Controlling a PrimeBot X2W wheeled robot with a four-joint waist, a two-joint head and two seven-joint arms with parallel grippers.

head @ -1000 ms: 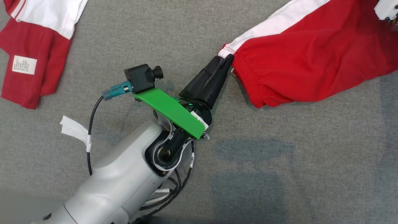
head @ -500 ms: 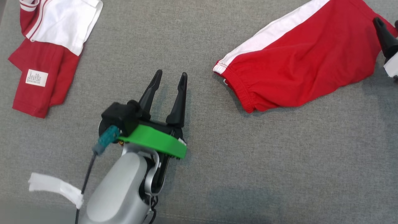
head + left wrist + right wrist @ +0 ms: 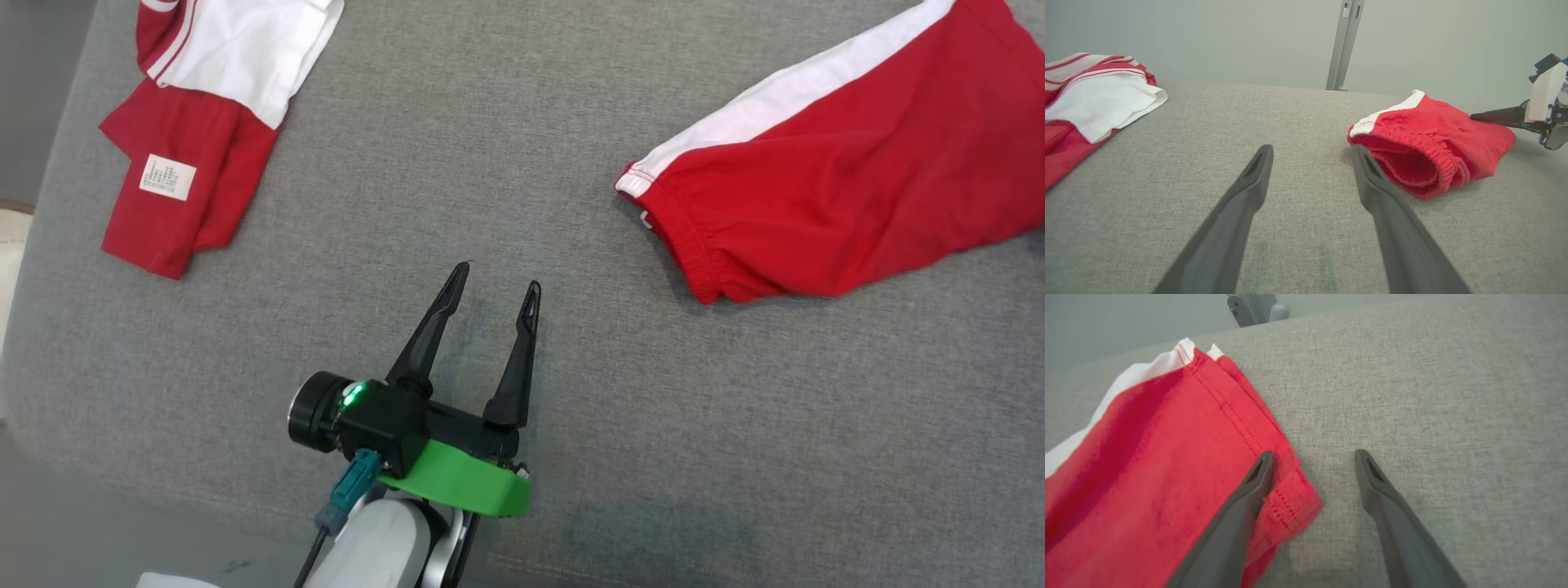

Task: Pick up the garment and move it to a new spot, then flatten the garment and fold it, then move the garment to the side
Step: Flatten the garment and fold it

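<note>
Lying flat on grey upholstery (image 3: pixel 490 147): red shorts (image 3: pixel 841 204), white side stripe. Left gripper (image 3: pixel 500 276) spread wide, empty, well apart from waistband (image 3: pixel 686 261). Right gripper (image 3: pixel 1313 454) likewise spread, empty, one finger over hem (image 3: pixel 1294 498).

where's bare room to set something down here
Free: the grey fabric surface between the folded red-and-white garment and the red shorts with a white stripe, plus the stretch below the shorts. Crowded: both upper corners.
</note>
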